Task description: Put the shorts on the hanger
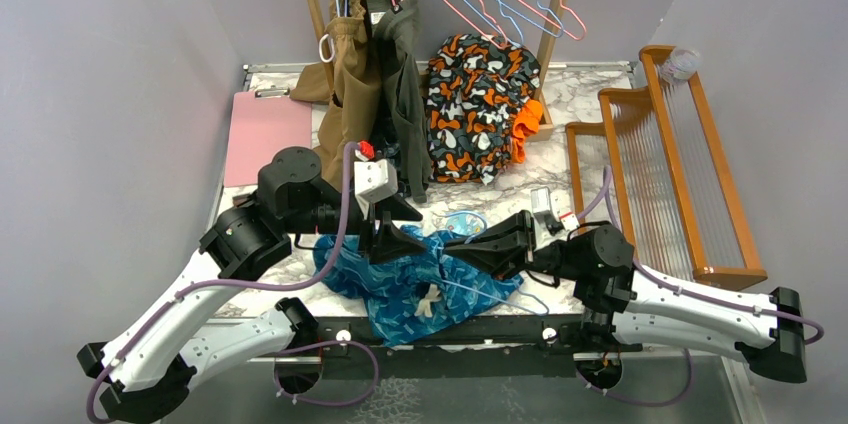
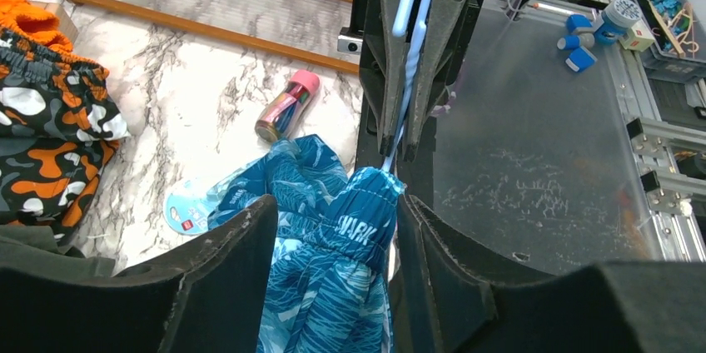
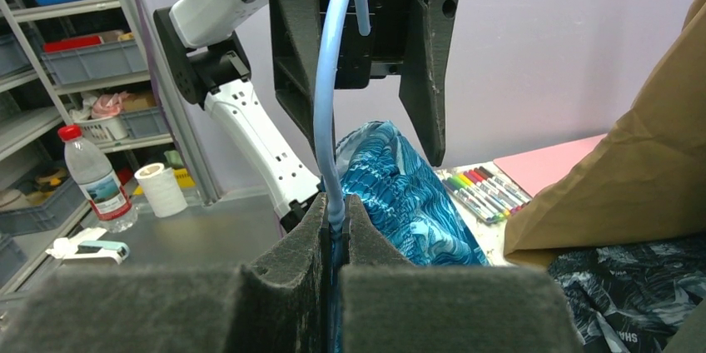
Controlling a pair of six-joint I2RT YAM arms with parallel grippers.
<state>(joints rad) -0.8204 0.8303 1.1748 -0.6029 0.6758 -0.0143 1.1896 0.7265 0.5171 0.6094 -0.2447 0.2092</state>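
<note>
slippage is looming: the right pincer (image 3: 333, 213) is clamping the hanger (image 3: 325, 120) below its hook. the left pincer (image 2: 335, 203) is straddling the bunched shorts (image 1: 410, 284), grip unclear, at the near edge of the surface (image 1: 588, 94), where the wire may be snagging folds.

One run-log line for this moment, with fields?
left gripper: part open around shorts waistband | right gripper: shut on hanger hook | shorts: bunched, not hung

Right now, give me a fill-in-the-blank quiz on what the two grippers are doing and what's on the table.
1. The right gripper is shut on the light-blue ____.
2. Between the left gripper's fingers lies the waistband of the ____.
3. The clipboard in the top view is coloured ____.
Missing words: hanger; shorts; pink.
</note>
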